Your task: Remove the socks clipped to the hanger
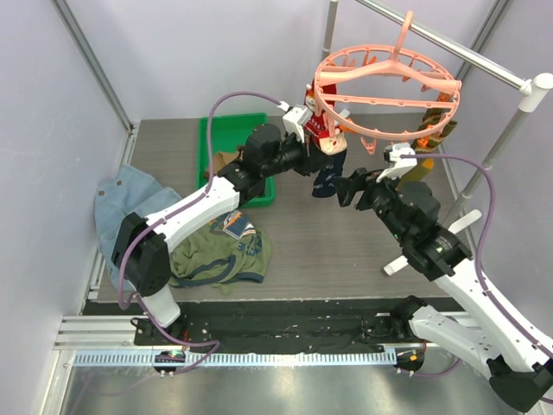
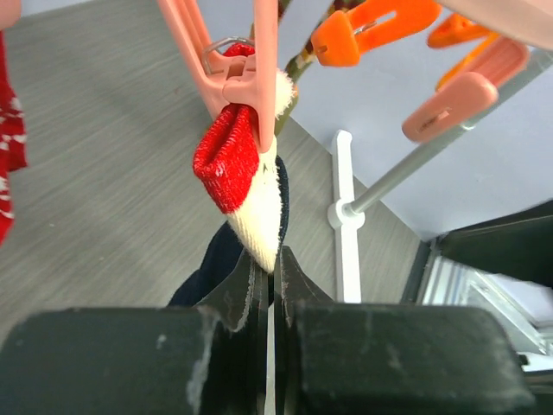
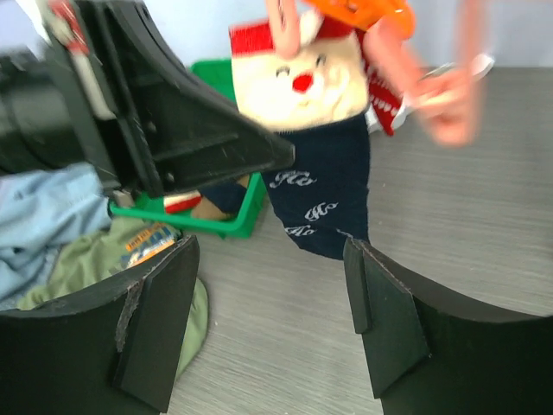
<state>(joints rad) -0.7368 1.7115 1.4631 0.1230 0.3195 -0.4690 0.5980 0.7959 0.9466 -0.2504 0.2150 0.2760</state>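
Observation:
The salmon-pink ring hanger (image 1: 389, 82) hangs by its hook from the rail at the back right. A navy sock (image 1: 329, 180) with a cream face and a red cuff hangs from a pink clip (image 2: 257, 82). My left gripper (image 1: 315, 164) is shut on the sock's edge just below the cream part (image 2: 259, 207). My right gripper (image 1: 347, 187) is open and empty, a little in front of the sock's navy toe (image 3: 324, 199). A red patterned sock (image 1: 318, 130) and an olive sock with orange stripes (image 1: 435, 130) also hang from the ring.
A green bin (image 1: 220, 130) at the back left holds a brown item. An olive T-shirt (image 1: 220, 251) and a pale blue denim garment (image 1: 121, 203) lie at the left. The white-and-grey rail stand (image 1: 518, 95) is at the right, its foot (image 2: 343, 199) on the table.

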